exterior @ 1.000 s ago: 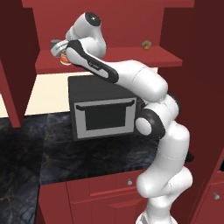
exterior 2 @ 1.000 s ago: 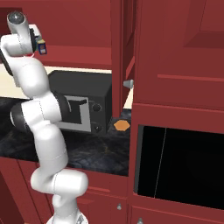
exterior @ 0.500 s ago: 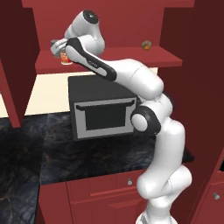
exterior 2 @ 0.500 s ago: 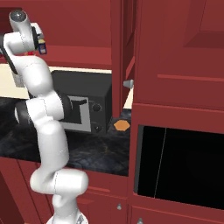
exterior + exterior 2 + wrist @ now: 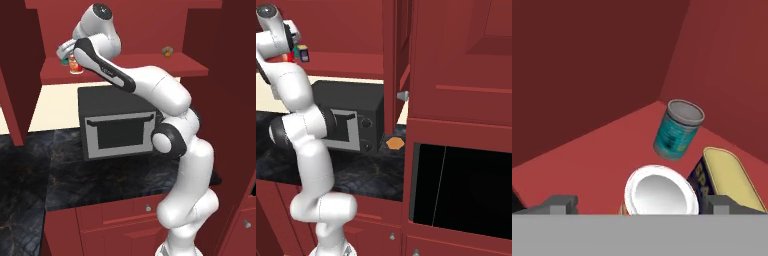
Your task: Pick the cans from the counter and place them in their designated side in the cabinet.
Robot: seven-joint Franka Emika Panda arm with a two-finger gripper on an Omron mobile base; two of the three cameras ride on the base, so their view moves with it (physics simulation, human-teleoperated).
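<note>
Red can at the cabinet shelf, open tool above it

From the left base view the arm reaches up to the left end of the cabinet shelf, and the red can stands upright there, right at the tool; the tool's jaws are hard to make out at this angle. The hand view looks down on the red can's pale round top between the two finger tips, one on each side of it, though they are open above the can and clear of it. That view also brings in the navy-blue can just beside the red one, and a teal can farther back near the shelf corner. The right base view shows the navy-blue can on the shelf past the arm, and a tan-orange object on the table beside the microwave.
</note>
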